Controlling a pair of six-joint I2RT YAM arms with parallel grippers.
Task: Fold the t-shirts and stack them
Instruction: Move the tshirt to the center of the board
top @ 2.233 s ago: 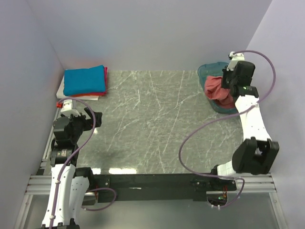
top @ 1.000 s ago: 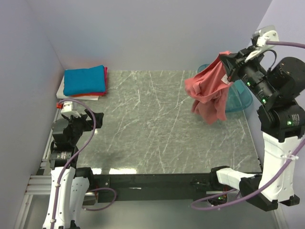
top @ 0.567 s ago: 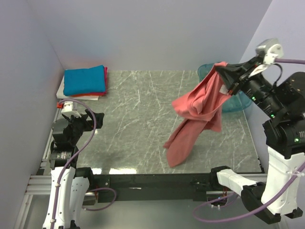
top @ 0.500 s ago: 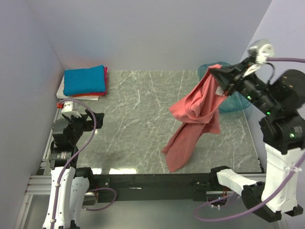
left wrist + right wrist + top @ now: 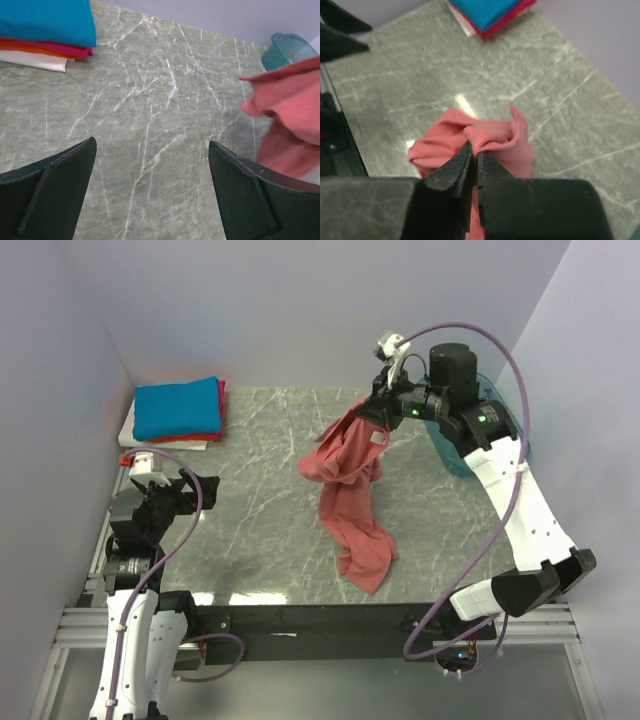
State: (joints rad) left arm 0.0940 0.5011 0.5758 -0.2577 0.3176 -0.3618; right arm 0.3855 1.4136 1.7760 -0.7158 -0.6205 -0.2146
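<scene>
Right gripper (image 5: 474,150) clamps the shirt (image 5: 350,495) hanging below it; left gripper (image 5: 151,145) is wide open, empty. I'd lower slow, dragging it flat.

five t-shirts: one salmon-pink t-shirt (image 5: 352,502), one blue t-shirt (image 5: 47,20), one red t-shirt (image 5: 60,49), one orange t-shirt, one white t-shirt (image 5: 35,60). one teal bin (image 5: 291,50).

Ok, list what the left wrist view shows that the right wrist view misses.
Left wrist only: the open left gripper, close up. Right wrist only: the right gripper pinched shut on the salmon-pink shirt. Both: that shirt, the teal bin, the folded stack of shirts and the marble table.
</scene>
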